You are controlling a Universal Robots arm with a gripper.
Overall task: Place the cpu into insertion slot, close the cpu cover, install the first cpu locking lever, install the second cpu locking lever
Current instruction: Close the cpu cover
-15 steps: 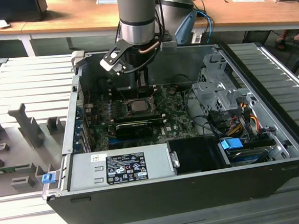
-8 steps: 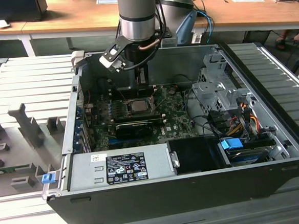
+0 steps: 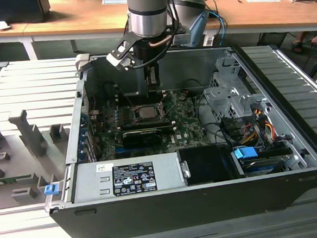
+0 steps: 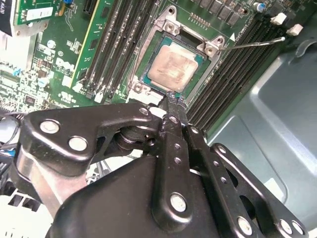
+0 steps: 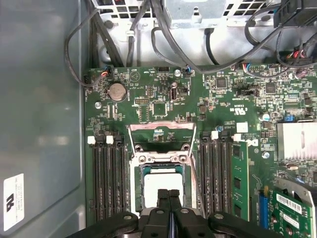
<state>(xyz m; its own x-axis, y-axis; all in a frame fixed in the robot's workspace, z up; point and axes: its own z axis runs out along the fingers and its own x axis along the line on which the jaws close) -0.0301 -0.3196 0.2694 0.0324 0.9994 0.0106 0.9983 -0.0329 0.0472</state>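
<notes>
The cpu lies flat in the insertion slot on the green board; in the exterior view the cpu shows mid-board. The cpu cover stands raised at the socket's far end, and the board shows through its cut-out. A thin wire locking lever sticks out free beside the socket. My gripper hangs over the socket's near edge, fingers pressed together with nothing between them. How high it is above the chip I cannot tell.
Long black memory slots flank the socket on both sides. Cable bundles run along the case wall beyond the board. A heatsink and an upright card stand to one side. A drive cage and power supply fill the case.
</notes>
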